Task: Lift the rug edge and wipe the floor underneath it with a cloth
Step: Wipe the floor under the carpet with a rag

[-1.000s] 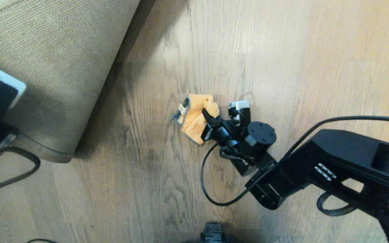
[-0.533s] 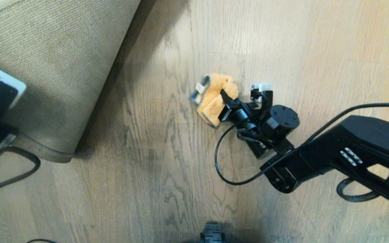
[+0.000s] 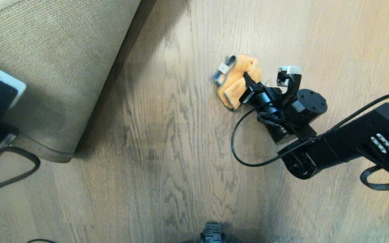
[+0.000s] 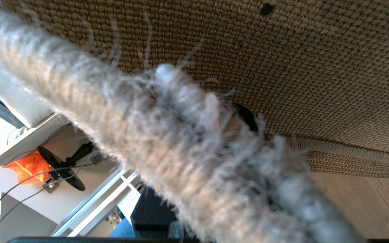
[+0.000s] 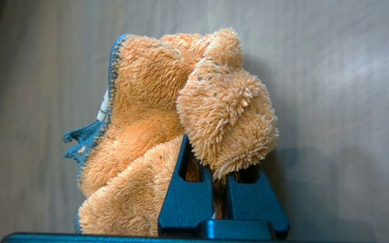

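The right gripper [image 3: 248, 88] is pinching the orange cloth [image 3: 235, 78], with its two fingers [image 5: 186, 199] squeezed tight on a fold. The cloth lies on the wood floor [image 3: 167, 141], well away from the rug [image 3: 56, 67]. The left gripper [image 4: 248, 118] is mostly hidden behind the rug's fuzzy edge. It seems to be nipping that edge and holding it up, because the tan woven underside is showing.

To wipe well, I think the cloth should stay flat and pressed down on the floor. It should slide in long, slow rubs. It needs to go back toward the rug and rub the dark shady floor right beside the raised edge.

A second ago the cloth was nearer the rug. Now it has slid farther from it. The rug has not moved.
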